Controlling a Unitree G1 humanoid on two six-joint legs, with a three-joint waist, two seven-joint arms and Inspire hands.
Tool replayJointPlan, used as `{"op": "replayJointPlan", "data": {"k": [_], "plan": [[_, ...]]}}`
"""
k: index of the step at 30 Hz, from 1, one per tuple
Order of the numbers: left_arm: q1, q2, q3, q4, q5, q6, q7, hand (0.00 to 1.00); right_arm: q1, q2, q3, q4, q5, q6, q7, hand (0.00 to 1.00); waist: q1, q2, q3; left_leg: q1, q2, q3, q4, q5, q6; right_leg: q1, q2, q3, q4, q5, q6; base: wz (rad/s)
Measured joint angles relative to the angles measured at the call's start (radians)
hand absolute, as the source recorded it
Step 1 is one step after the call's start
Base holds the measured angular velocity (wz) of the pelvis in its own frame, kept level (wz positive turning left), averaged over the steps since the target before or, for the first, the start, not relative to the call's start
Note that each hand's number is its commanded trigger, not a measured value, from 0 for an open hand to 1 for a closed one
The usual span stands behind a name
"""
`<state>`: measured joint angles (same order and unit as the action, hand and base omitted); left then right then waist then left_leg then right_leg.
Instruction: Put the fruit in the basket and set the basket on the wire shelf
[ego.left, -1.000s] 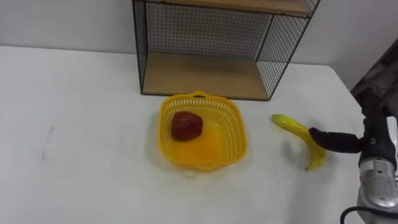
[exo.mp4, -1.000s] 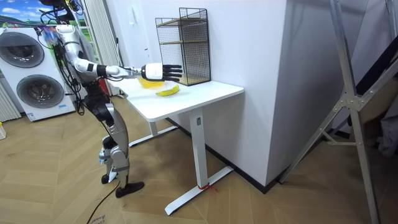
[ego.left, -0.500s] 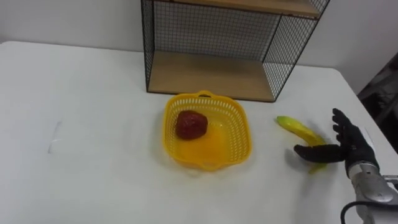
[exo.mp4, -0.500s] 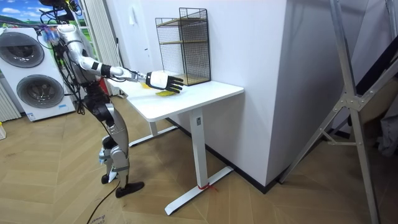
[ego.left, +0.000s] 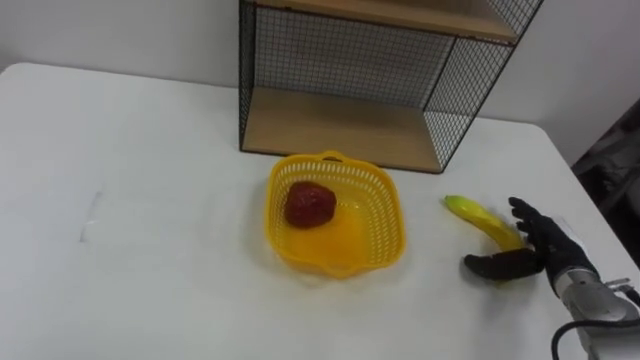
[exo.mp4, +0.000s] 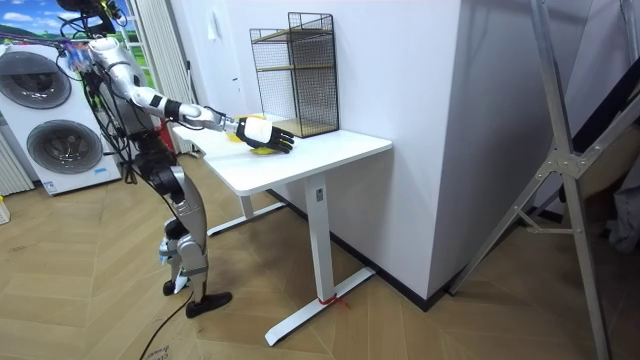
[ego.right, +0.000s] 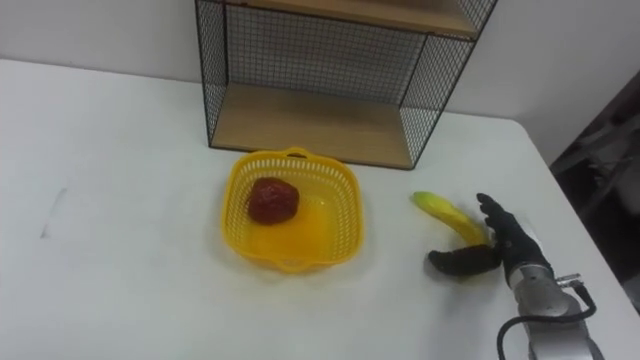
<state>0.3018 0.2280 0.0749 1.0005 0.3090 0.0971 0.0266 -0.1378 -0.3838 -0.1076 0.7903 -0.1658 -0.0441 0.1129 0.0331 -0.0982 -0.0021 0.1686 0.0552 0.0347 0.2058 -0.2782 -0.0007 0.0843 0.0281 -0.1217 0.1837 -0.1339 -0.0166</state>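
Yellow plastic basket (ego.left: 276, 196), lattice-walled, open side up, near the middle of the white table (ego.left: 150, 260). Contents: one red fruit (ego.left: 309, 204), resting at the 9 o'clock side of the basket floor.

Banana (ego.left: 478, 217), yellow, with a greenish tip. It lies flat on the table at 3 o'clock from the basket, clear of it. Long axis runs from 10 o'clock to 4 o'clock; the greenish tip points to 10 o'clock, toward the shelf's near corner. The 4 o'clock end is hidden under the hand.

Right hand (ego.left: 540, 250), dark, entering from 4 o'clock. It is half spread, not clenched, and set over the banana's near end. The thumb (ego.left: 490, 266) reaches out on the 7 o'clock side of the fruit and the fingers (ego.left: 527, 214) on the 1 o'clock side. Whether it presses on the fruit cannot be told.

Wire shelf (ego.left: 340, 125), black mesh with wooden boards, standing at 12 o'clock from the basket, against the wall.

In the room view the robot stands at the table's end on the room view's left, with its right arm stretched out over the tabletop.
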Motion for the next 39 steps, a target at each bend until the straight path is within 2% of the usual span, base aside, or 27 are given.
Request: {"op": "replayJointPlan", "data": {"k": [1,9,14,19,28,31,34,37,39], "plan": [[-0.001,0.000,0.000,0.000,0.000,0.003,0.000,0.00,0.000,0.000,0.000,0.005,-0.001,-0.002,0.000,1.00,0.000,0.000,-0.0001,0.000,0.000,-0.003,0.001,0.000,0.000,0.001,-0.001,-0.003,0.001,0.000,0.000,0.11],[-0.004,0.001,0.001,0.003,0.009,0.014,0.005,0.00,-0.033,-0.018,-0.001,0.112,-0.044,-0.006,-0.050,1.00,0.013,0.003,-0.0019,0.023,0.000,-0.025,0.009,0.000,-0.002,0.036,-0.003,-0.023,0.000,0.002,-0.003,0.09],[-0.010,0.008,0.001,0.001,0.009,0.028,0.013,0.00,-0.033,-0.040,0.002,0.125,-0.081,0.001,-0.070,1.00,0.025,0.006,-0.0037,0.021,0.000,-0.033,0.009,0.002,-0.006,0.037,-0.002,-0.030,-0.002,0.001,-0.005,0.04],[-0.019,0.011,0.001,0.001,0.012,0.028,0.014,0.00,-0.031,-0.047,-0.001,0.128,-0.123,0.003,-0.090,1.00,0.025,0.004,-0.0046,0.019,0.000,-0.042,0.009,0.003,-0.007,0.045,-0.003,-0.042,-0.014,0.001,-0.006,0.06],[-0.042,0.011,-0.003,0.004,0.029,0.027,0.032,0.00,-0.030,-0.043,0.000,0.085,-0.132,0.034,-0.112,1.00,0.028,0.008,-0.0068,0.018,0.002,-0.029,-0.001,0.003,-0.006,0.037,0.002,-0.025,-0.016,0.000,-0.005,-0.04],[-0.045,0.011,-0.001,0.005,0.018,0.027,0.032,0.00,-0.008,-0.039,-0.002,0.032,-0.088,0.049,-0.112,1.00,0.026,0.018,-0.0092,0.022,0.004,-0.020,-0.007,0.003,-0.006,0.033,0.004,-0.018,-0.015,0.000,-0.005,-0.09],[-0.053,0.008,-0.001,0.005,0.018,0.024,0.033,0.00,0.030,-0.031,-0.001,-0.066,-0.027,0.069,-0.104,1.00,0.026,0.028,-0.0067,0.018,0.005,-0.014,-0.009,0.003,-0.007,0.023,0.006,-0.009,-0.010,0.001,-0.006,-0.09],[-0.062,-0.003,-0.002,0.014,0.018,0.005,0.037,0.00,0.083,-0.006,0.001,-0.197,0.053,0.070,-0.065,1.00,0.026,0.038,-0.0001,0.019,0.006,0.006,-0.010,0.003,-0.007,0.009,0.007,0.009,0.004,0.001,-0.006,-0.19],[-0.064,-0.013,-0.002,0.014,0.026,-0.004,0.038,0.00,0.125,0.032,0.015,-0.319,0.111,0.069,-0.031,1.00,0.027,0.042,0.0049,0.016,0.004,0.022,-0.013,0.003,-0.006,-0.005,0.007,0.027,0.012,0.001,-0.006,-0.21]]}}
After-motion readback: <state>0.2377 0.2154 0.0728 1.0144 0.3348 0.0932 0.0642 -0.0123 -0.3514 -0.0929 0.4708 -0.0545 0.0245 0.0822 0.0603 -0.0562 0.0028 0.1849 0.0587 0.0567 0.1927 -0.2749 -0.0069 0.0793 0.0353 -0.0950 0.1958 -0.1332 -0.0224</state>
